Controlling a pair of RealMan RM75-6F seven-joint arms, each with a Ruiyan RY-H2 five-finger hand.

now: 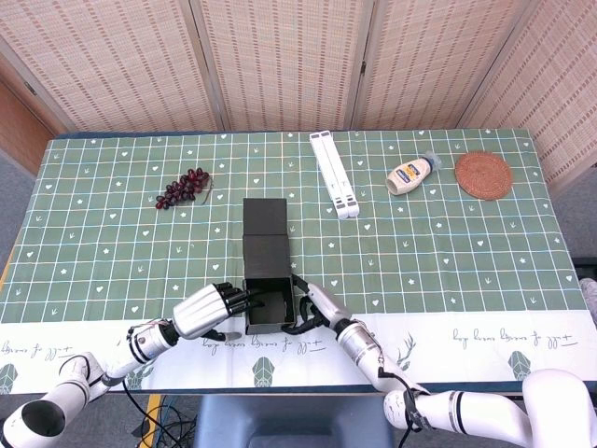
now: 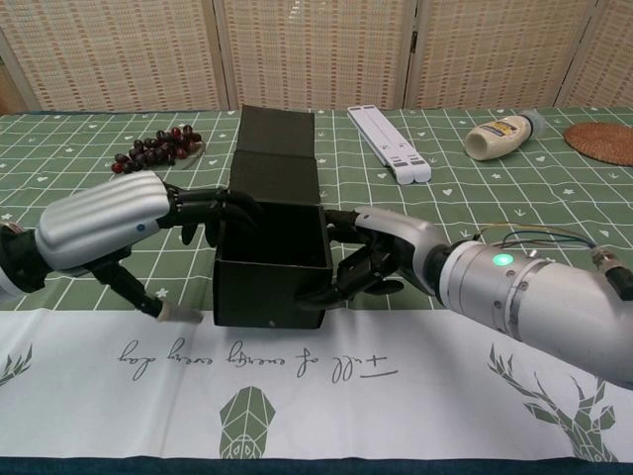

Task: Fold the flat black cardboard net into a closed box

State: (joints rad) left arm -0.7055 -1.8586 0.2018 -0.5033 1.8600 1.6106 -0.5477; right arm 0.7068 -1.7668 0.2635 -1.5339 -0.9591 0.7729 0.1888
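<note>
The black box sat open-topped near the counter's front edge, its lid panels lying flat behind it, pointing toward the far edge. Both hands flanked it, seemingly to keep the raised walls square. The left robot hand lay low at the box's left side, its fingers hooked over the left wall's rim and its thumb held off the counter. The right robot hand was curled against the right wall, clasping it near the front corner. The lid was not yet folded over.
</note>
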